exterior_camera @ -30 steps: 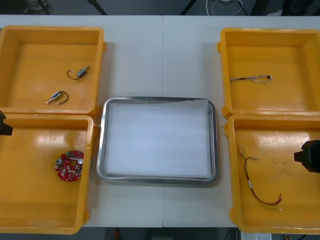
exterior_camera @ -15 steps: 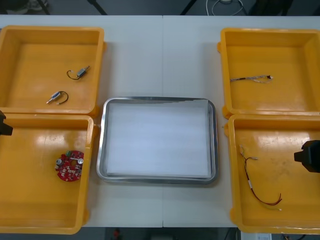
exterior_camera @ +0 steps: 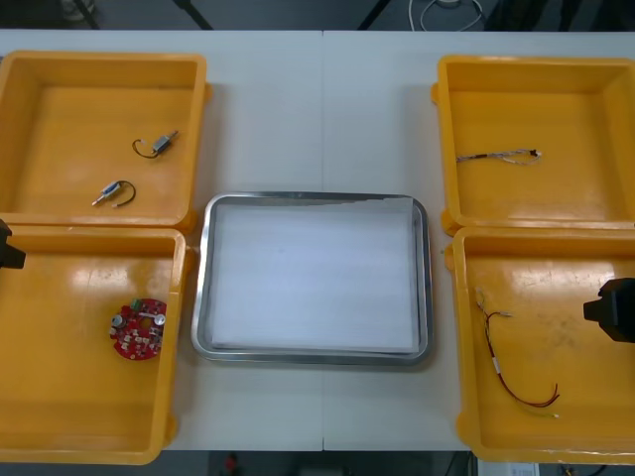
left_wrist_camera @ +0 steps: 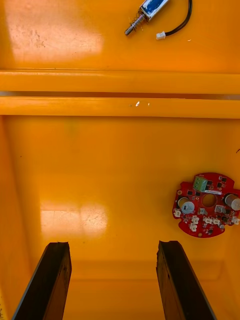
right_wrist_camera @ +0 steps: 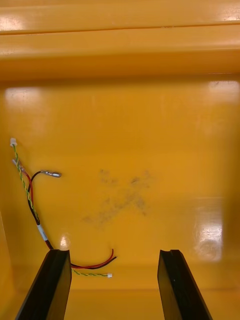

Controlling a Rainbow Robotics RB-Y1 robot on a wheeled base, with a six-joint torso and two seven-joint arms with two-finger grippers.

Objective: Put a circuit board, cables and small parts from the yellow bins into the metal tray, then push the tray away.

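Nothing is in the metal tray yet; the circuit board, cables and small parts lie in the yellow bins. The left tool and right tool gape empty over the near bins.

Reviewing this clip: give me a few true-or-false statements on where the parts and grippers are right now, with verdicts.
1. The metal tray holds no parts. True.
2. The round red circuit board lies in the far left yellow bin. False: it lies in the near left yellow bin.
3. The right gripper is open above the near right yellow bin, which holds the red and yellow cable. True.
4. The left gripper is shut on the circuit board. False: it is open, and the board lies off to one side of its fingers.
5. Two small metal parts lie in the far left yellow bin. True.
6. The far right yellow bin is empty. False: a thin cable lies in it.
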